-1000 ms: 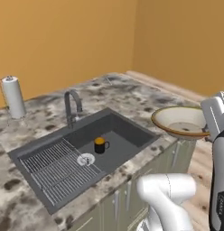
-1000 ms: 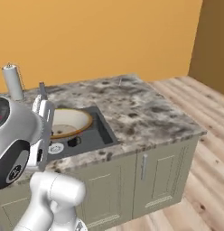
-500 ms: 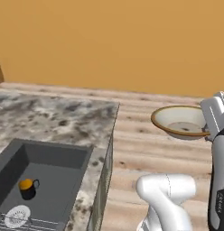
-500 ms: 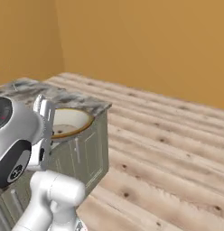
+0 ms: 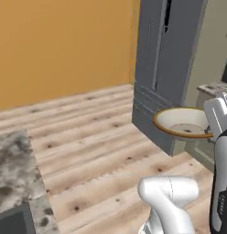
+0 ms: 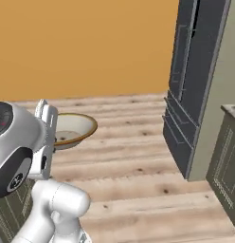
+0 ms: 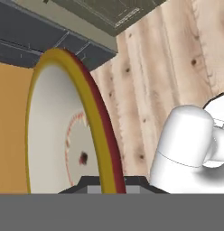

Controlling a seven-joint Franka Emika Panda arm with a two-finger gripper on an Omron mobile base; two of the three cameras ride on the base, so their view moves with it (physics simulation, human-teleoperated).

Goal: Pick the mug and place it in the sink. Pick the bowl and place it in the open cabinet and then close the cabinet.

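Left base view — one bowl (image 5: 183,123) hung out from the claw (image 5: 210,133) by its rim, level, over wood floor (image 5: 88,137), a tall grey unit (image 5: 165,50) just beyond it. I judged the risk was a thin rim pinch: a swing or bump on that unit could tip the bowl loose.

Right base view — same single bowl (image 6: 72,129) stuck out from the claw (image 6: 52,137), one countertop corner (image 6: 231,110) well apart.

Hand view — the claw (image 7: 109,180) was pressed tight on the bowl's rim (image 7: 93,122), one finger either side; one bowl counted, one claw.
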